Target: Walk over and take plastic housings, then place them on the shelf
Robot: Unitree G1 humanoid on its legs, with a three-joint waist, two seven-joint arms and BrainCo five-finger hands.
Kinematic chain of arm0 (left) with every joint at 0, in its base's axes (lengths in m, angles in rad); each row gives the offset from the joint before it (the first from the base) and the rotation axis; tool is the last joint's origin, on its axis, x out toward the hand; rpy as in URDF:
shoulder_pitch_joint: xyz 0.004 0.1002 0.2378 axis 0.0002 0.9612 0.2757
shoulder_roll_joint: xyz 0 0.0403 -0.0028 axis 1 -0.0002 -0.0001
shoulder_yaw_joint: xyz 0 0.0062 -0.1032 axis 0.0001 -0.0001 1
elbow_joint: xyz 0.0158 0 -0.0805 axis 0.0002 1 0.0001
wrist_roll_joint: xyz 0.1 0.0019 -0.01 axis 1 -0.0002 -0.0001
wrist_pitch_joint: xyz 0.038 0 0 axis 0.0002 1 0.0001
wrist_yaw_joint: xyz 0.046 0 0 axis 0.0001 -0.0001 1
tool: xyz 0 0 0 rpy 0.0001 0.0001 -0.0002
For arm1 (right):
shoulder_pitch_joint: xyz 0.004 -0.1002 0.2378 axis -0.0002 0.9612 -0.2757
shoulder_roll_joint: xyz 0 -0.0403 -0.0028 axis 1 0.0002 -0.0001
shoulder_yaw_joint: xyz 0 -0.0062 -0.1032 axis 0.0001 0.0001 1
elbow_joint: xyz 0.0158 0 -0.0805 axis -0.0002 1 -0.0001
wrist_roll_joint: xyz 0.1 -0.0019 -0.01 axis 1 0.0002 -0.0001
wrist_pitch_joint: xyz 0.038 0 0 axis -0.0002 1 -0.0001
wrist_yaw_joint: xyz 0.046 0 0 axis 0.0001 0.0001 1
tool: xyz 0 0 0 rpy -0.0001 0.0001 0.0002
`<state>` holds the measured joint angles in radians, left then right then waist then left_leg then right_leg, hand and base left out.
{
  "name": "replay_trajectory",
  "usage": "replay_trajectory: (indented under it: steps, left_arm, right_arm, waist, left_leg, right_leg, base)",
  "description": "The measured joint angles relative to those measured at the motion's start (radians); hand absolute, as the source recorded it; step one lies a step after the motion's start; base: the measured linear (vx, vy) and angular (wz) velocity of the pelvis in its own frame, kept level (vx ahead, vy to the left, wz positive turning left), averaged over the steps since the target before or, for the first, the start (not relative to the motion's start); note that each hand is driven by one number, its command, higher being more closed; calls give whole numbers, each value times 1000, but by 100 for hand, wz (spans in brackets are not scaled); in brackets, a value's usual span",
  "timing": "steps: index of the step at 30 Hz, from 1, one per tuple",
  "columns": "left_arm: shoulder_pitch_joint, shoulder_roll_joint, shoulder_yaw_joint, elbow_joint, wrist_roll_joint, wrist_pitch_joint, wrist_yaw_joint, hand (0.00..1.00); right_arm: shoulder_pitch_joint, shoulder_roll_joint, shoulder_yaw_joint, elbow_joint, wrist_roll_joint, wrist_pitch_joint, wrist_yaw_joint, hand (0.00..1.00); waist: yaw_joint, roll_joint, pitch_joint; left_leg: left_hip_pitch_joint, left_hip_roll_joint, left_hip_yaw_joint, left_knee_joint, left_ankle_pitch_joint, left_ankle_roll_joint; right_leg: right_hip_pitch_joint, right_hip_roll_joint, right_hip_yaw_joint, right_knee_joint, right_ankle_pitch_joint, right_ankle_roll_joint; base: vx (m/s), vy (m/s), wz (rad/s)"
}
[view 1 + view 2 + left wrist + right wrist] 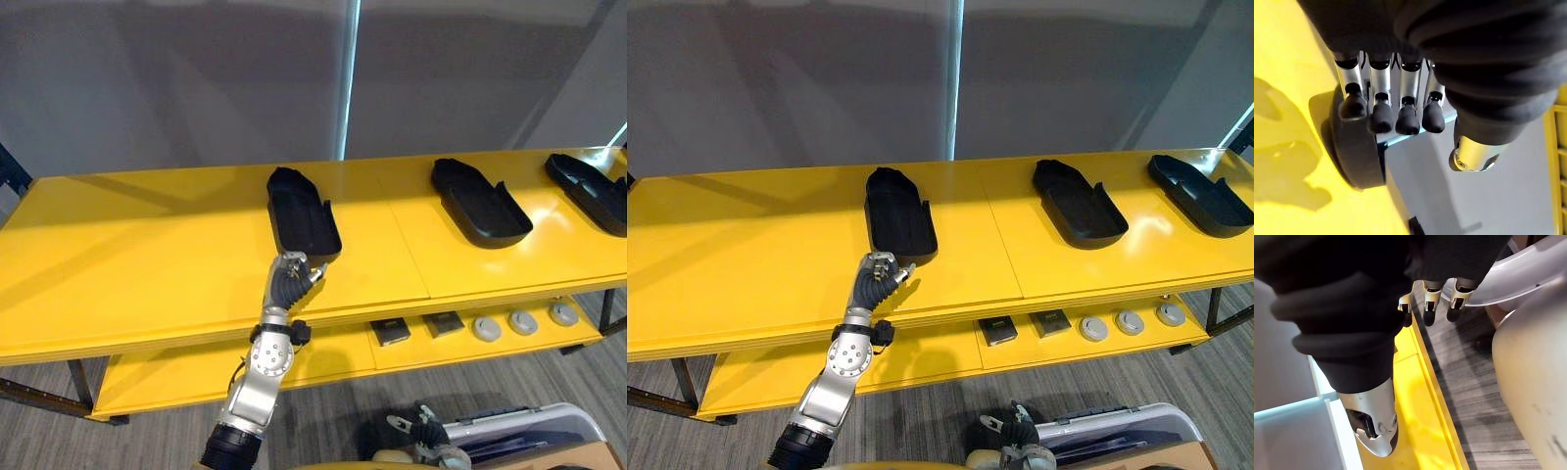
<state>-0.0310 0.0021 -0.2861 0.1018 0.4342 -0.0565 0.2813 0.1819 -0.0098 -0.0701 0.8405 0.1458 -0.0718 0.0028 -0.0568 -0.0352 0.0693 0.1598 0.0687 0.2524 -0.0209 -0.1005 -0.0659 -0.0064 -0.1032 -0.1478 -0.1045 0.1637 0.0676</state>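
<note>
Left eye view: left robot hand [292, 276] sits at the near end of the leftmost plastic housing [302, 215] on the yellow shelf [137, 264]. Fingers mostly curled and closing, gripping nothing; contact unclear. Risk: a stray finger brush could skew the housing or drag it toward the front edge. Right robot hand [1430, 308] hangs low, loose and empty.

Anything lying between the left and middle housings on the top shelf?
No. Between the left housing and the middle housing there is only bare shelf top, seen in both eye views.
</note>
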Motion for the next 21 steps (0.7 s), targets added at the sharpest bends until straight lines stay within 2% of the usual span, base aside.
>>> replay_trajectory:
  steps: [6, 8, 13, 18, 21]
  left_arm:
    - [-61, 3, -24, 103, 24, 3, 3, 100]
    - [-89, 10, -22, 120, 32, 8, 5, 100]
    - [-149, 18, -11, 185, 41, 19, 8, 100]
    - [-155, 23, 34, 212, 53, 32, 28, 100]
    - [-172, 22, 56, 225, 54, 50, 30, 100]
  right_arm:
    - [0, -8, 12, 4, 0, 0, -3, 0]
    - [-6, -8, 12, 6, 0, -1, -4, 0]
    - [-11, -8, 12, 9, 0, -1, -4, 0]
    - [-18, -7, 11, 9, 0, -1, -4, 0]
    - [-18, -7, 11, 10, 0, -1, -4, 0]
  waist:
    - [-1, -7, -4]
    - [-12, -10, -4]
    - [-19, -9, -4]
    - [-40, -10, -3]
    - [-40, -11, -3]
  left_leg:
    - [2, -2, 14, -8, 0, 0]
    - [-6, -2, 14, -9, 0, 0]
    - [-3, -1, 18, -9, -3, 1]
    - [5, -2, 23, -4, -9, 4]
    - [1, -2, 32, 11, -17, 8]
  right_leg:
    - [-16, 3, 17, 0, 0, 1]
    - [-25, 5, 17, 0, 0, 1]
    - [-31, 7, 18, 0, 0, 1]
    - [-26, 6, 23, -1, 0, 0]
    - [-26, 7, 34, -1, 0, 0]
  base:
    - [-4, -13, -9]
    - [0, 0, 0]
    - [1, -8, -1]
    - [-44, -25, -4]
    - [-70, -31, -9]
